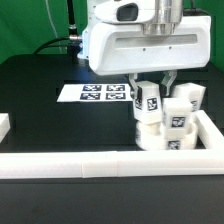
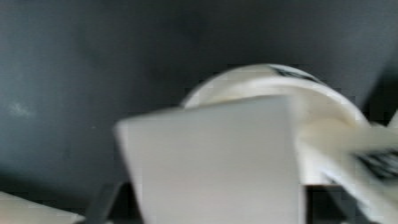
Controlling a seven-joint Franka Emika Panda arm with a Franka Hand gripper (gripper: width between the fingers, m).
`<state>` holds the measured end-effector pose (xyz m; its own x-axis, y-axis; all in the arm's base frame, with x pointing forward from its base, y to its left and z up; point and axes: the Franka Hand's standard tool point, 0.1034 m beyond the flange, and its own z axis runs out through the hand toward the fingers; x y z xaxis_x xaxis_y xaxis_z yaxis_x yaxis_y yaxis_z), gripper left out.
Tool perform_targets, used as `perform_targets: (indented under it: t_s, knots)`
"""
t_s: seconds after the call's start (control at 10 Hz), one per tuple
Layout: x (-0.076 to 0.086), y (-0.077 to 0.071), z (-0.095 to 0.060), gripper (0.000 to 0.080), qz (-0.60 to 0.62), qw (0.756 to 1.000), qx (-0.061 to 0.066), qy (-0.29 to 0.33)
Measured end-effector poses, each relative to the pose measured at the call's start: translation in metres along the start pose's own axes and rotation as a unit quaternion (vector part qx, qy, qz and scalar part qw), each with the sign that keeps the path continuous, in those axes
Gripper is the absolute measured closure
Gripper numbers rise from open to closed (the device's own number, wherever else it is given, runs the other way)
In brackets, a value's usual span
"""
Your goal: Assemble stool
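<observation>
I see the pincer (image 1: 150, 88) low over the black table (image 1: 40, 90), fingers closed on a tagged white leg (image 1: 149, 101), held upright approx. over the round seat (image 1: 153, 133). Seat sits at 3 o'clock in the exterior view, w/ two more legs (image 1: 180, 112) standing in it, inside the white rail (image 1: 90, 164). Marker board (image 1: 98, 94) lies flat at 12. Wrist view: blurry leg (image 2: 222, 155) close up, seat (image 2: 285, 88) behind.
</observation>
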<state>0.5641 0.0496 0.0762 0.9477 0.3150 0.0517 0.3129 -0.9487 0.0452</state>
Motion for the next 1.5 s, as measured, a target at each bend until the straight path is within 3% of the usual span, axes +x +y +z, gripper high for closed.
perform_targets:
  t_s: [0.6, 0.8, 1.2, 1.4, 1.5]
  knots:
    - [-0.0002, -0.0001, 0.0003, 0.0461, 0.129, 0.992, 0.001, 0.0]
    - [-0.0003, 0.0003, 0.0009, 0.0459, 0.219, 0.976, 0.0, 0.003]
    - [0.0008, -0.004, 0.0012, 0.0459, 0.418, 0.908, 0.003, 0.005]
    - [0.0016, -0.0082, 0.0012, 0.0459, 0.524, 0.852, 0.009, 0.003]
    - [0.0015, -0.0084, 0.0016, 0.0459, 0.54, 0.842, 0.011, 0.002]
